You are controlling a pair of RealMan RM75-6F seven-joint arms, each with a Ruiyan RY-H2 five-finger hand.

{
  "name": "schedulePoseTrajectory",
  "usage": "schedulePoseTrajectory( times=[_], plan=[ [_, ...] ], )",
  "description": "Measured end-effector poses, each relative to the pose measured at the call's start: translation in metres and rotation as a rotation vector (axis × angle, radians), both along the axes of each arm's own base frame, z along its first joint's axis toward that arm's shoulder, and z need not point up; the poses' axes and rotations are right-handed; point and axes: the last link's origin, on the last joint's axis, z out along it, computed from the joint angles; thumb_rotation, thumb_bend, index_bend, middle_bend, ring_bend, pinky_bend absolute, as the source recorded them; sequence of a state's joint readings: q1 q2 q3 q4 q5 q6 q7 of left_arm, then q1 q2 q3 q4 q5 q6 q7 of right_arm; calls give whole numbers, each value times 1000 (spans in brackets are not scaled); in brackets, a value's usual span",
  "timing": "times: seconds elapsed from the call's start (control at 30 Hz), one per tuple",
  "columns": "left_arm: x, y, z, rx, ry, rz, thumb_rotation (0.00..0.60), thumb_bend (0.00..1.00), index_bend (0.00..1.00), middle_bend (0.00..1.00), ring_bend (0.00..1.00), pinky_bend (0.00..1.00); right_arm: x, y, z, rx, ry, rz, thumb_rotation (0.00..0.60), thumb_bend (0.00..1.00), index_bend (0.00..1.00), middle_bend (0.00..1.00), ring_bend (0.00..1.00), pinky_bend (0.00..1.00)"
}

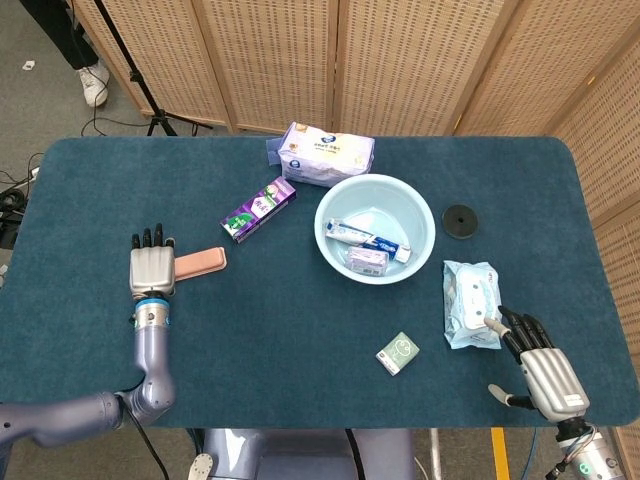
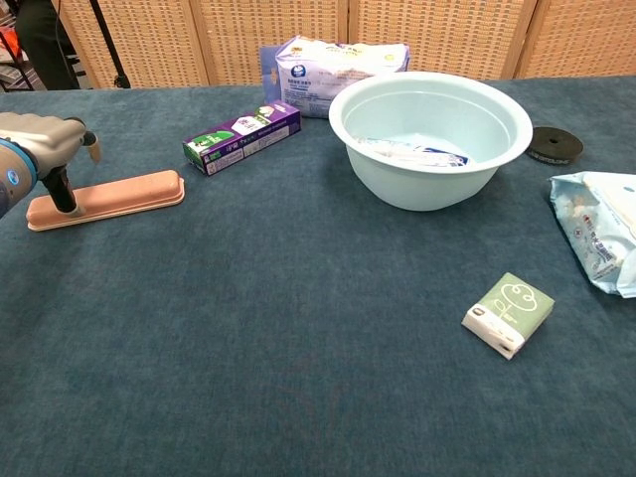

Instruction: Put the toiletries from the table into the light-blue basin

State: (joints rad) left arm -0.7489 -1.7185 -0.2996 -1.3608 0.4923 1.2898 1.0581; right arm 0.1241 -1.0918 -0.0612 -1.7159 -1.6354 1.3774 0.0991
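Over the long, smooth pink case (image 2: pixel 106 198) — left hand (image 1: pixel 152 268) flat, fingers apart, empty; right hand (image 1: pixel 540 362) open and empty by the wipes pack.

My table (image 1: pixel 300 330) wears dark teal cloth. Near its far edge lies a white pack (image 1: pixel 327 154), a purple box (image 1: pixel 258 208) just ahead of it. The light-blue basin (image 1: pixel 420 235) sits mid-table, a black disc (image 1: pixel 460 220) and wipes pack (image 1: pixel 470 303) toward the right edge, a pink case (image 1: pixel 203 261) toward the left, and a small green packet (image 1: pixel 398 352) near the front edge.
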Motion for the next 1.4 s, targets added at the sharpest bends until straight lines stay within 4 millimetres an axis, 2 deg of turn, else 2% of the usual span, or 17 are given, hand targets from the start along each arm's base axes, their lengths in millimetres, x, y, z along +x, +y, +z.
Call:
schedulePoseTrajectory(
  times=[0.33, 0.63, 1.0, 1.2, 1.4],
  plan=[
    [-5, 6, -15, -4, 13, 22, 600, 247, 261, 4, 84, 143, 0, 0, 1, -1, -2, -1, 600, 208, 124, 0, 0, 0],
    [-7, 11, -28, 10, 16, 2, 600, 265, 385, 126, 199, 258, -2, -1, 1, -3, -1, -7, 600, 208, 123, 0, 0, 0],
    [-9, 13, -38, 20, 61, -57, 600, 346, 553, 292, 363, 386, -3, -2, 1, -4, 0, -10, 600, 208, 124, 0, 0, 0],
    [-5, 15, -35, 48, 73, -115, 600, 411, 665, 386, 463, 437, -3, -2, 2, -6, 0, -10, 600, 208, 124, 0, 0, 0],
    [4, 16, -26, 88, 71, -186, 600, 462, 729, 440, 513, 468, -1, -1, 2, -9, -2, -5, 600, 208, 123, 0, 0, 0]
  ],
)
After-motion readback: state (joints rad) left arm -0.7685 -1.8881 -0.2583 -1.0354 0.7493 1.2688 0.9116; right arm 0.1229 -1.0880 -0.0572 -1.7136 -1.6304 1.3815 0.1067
